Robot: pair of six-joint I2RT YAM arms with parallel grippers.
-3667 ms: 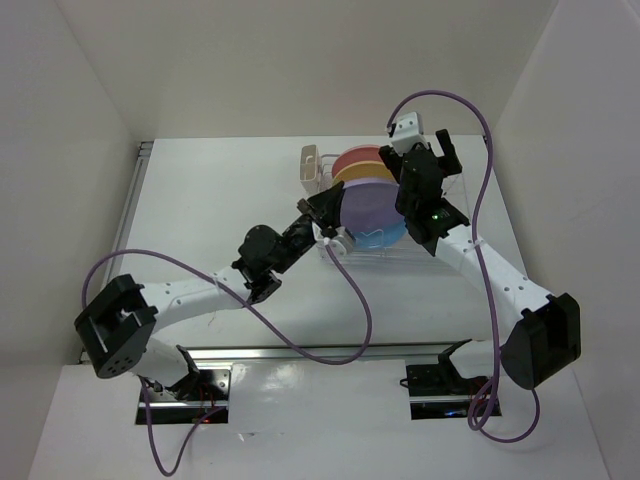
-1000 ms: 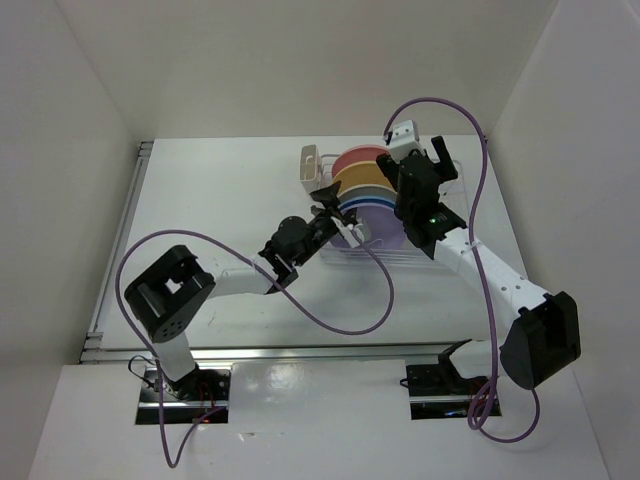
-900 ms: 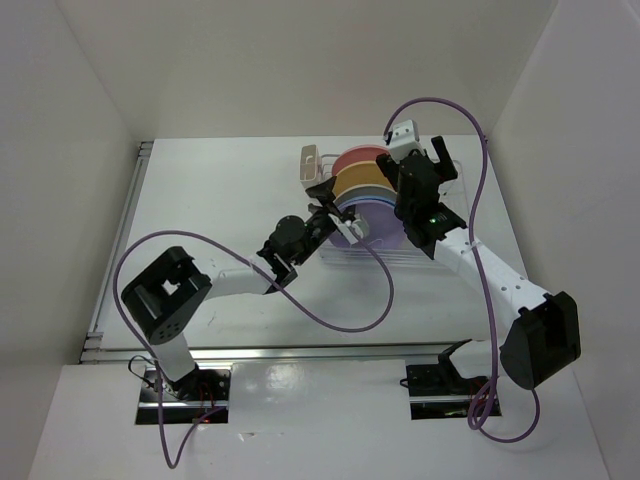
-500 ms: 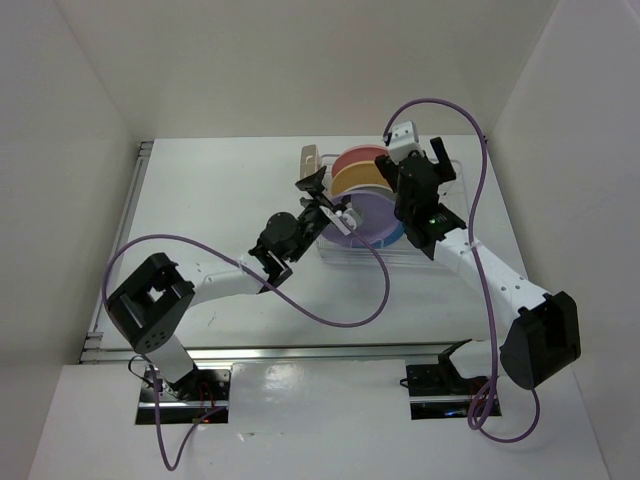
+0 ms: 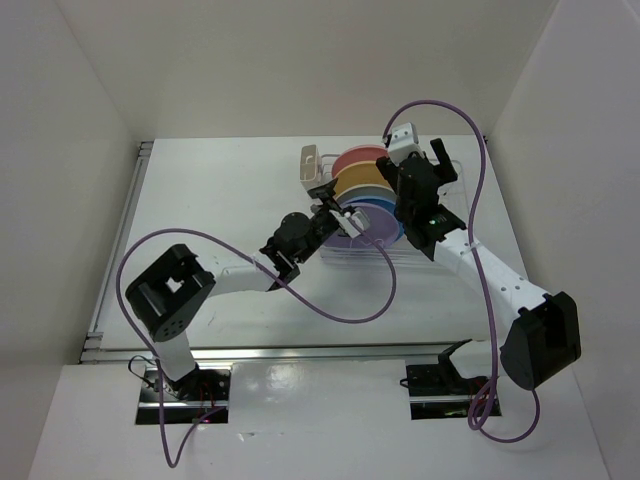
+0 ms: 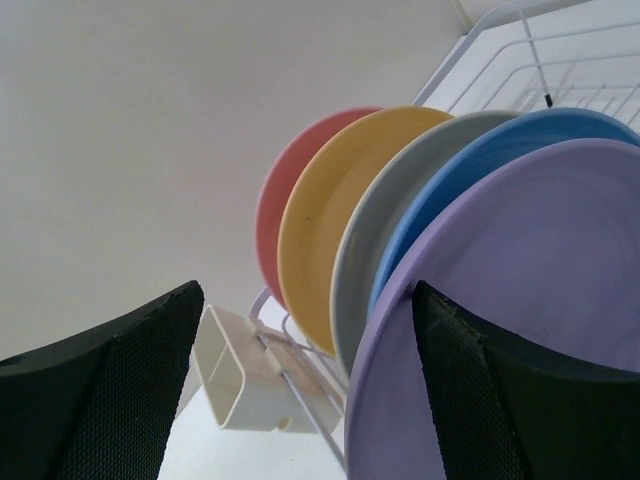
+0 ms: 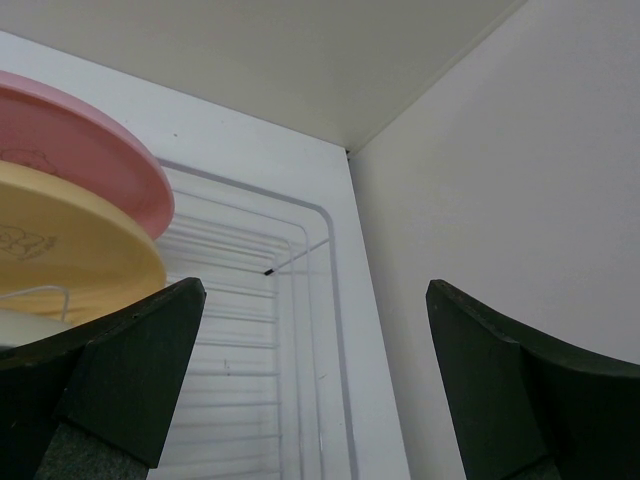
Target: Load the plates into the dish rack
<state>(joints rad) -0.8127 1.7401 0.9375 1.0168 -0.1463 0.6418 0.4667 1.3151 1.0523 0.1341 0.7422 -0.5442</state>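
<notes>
Five plates stand on edge in a row in the wire dish rack (image 5: 352, 250): pink (image 6: 268, 215), orange-yellow (image 6: 318, 235), light grey (image 6: 395, 225), blue (image 6: 500, 165) and, nearest, lavender (image 6: 520, 300). My left gripper (image 6: 310, 400) is open at the rack's left side. The lavender plate's rim lies between its wide-apart fingers (image 6: 110, 400), which do not clamp it. From above, the left gripper (image 5: 335, 207) sits by the lavender plate (image 5: 357, 228). My right gripper (image 7: 320, 390) is open and empty above the rack's far right end (image 7: 260, 330), beside the pink plate (image 7: 80, 150).
A beige cutlery holder (image 6: 245, 370) hangs on the rack's left end (image 5: 309, 165). The right wall (image 7: 520, 180) rises close beside the rack. Purple cables (image 5: 330, 310) loop over the table in front of the rack.
The lavender plate, earlier tilted over the rack in my left gripper, now stands in the front slot. The left gripper has let go and shifted slightly along the rack's left side. The right arm barely moved.
</notes>
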